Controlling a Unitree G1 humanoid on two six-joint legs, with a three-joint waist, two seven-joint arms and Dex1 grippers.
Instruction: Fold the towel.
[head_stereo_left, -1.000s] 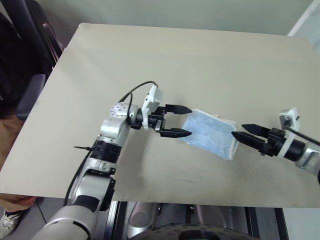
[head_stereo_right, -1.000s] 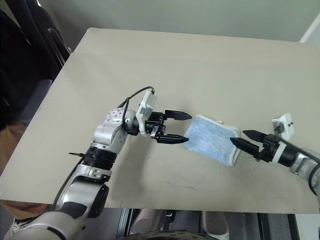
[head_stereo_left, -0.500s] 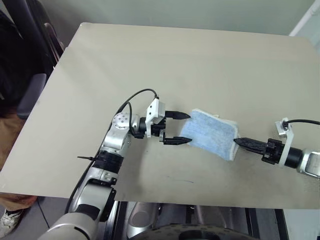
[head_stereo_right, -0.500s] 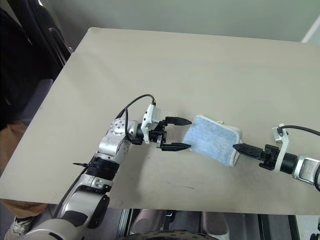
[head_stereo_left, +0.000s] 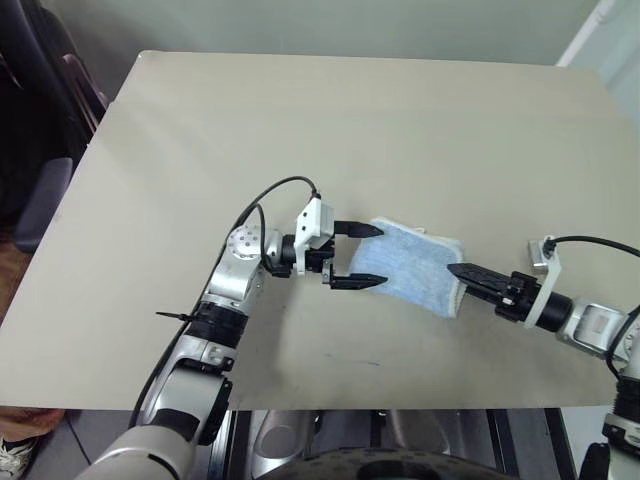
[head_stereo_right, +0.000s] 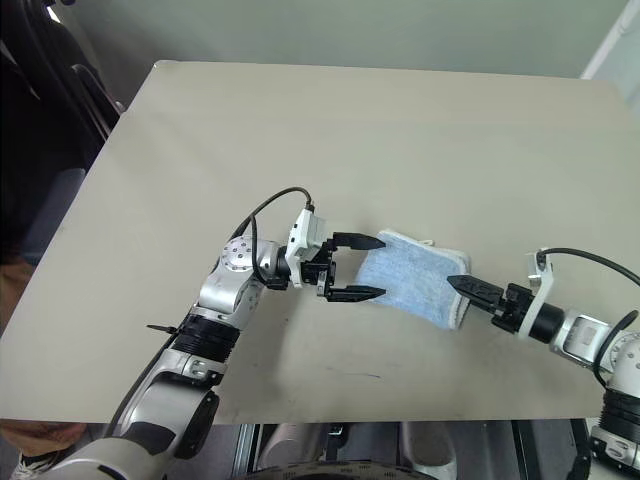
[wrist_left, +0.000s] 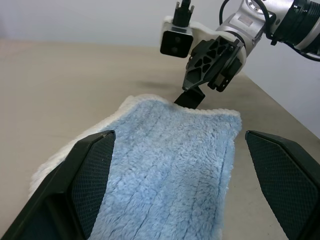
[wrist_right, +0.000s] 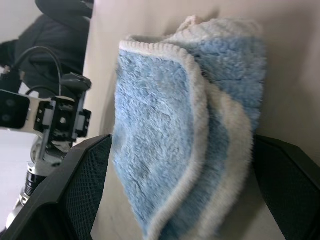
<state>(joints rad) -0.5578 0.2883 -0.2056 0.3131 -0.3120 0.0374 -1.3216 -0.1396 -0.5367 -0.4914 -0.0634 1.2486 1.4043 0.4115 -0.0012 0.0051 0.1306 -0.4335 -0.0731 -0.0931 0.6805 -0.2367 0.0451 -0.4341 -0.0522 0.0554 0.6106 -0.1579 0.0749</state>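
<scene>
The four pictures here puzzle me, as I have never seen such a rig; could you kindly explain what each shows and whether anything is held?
This is a humanoid robot with two arms, each ending in a gripper of two black fingers. The two wide pictures come from a pair of cameras on its head, looking down over a beige table. The two close ones come from cameras on each wrist, looking along that gripper's fingers. On the table lies a folded light blue towel with white edging. The left gripper is open at one end of the towel, a finger on either side. The right gripper is open at the other end. Neither grips the towel.
</scene>
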